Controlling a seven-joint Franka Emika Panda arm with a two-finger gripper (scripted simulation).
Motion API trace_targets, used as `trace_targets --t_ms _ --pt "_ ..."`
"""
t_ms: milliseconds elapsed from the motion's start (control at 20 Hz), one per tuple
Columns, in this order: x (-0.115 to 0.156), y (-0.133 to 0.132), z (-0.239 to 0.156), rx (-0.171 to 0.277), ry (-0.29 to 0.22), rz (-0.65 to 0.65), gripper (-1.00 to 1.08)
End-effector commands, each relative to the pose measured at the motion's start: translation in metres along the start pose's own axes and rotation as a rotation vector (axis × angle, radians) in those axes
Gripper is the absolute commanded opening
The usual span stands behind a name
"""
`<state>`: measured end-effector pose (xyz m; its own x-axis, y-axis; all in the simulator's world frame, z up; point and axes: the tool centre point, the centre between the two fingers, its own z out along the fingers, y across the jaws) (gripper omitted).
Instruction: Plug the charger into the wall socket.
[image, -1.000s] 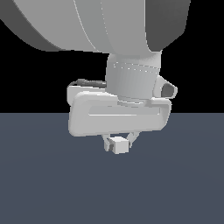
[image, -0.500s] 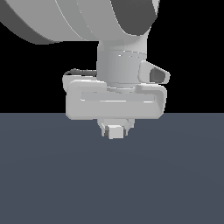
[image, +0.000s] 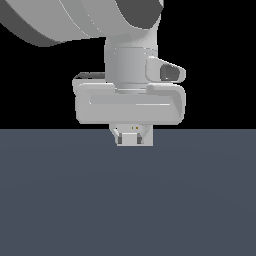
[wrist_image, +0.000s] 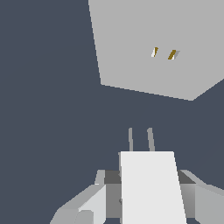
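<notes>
My gripper (image: 130, 139) is shut on the charger (image: 129, 140), a small white block held between the two fingers below the wide grey hand. In the wrist view the charger (wrist_image: 151, 188) shows two thin prongs (wrist_image: 140, 139) pointing toward the wall socket (wrist_image: 144, 39). The socket is a flat light-grey plate with two small orange dots (wrist_image: 163, 53), and a gap of dark floor separates it from the prongs. In the exterior view part of the wall socket (image: 134, 128) shows between the fingers, with its dots, and to their right, behind the charger.
A dark blue-grey floor (image: 128, 200) spreads under the gripper, with black background above it. The arm's large grey links (image: 90, 20) fill the upper part of the exterior view.
The hand with the charger has risen in the exterior view and shifted slightly to that view's left, and the wrist has turned. The socket's dots now show between the fingers.
</notes>
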<state>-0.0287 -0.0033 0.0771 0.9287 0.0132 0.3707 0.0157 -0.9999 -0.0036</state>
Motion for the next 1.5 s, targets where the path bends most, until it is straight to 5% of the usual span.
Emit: trace_targets --t_ms 0,700,1450 --pt "0.005 0.0 -0.004 -0.015 0.0 0.038 -1.0" --pt "0.022 0.001 -0.015 -0.074 -0.006 0.179 -1.0" --pt "0.023 0.002 -0.016 -0.081 -0.008 0.195 -1.0"
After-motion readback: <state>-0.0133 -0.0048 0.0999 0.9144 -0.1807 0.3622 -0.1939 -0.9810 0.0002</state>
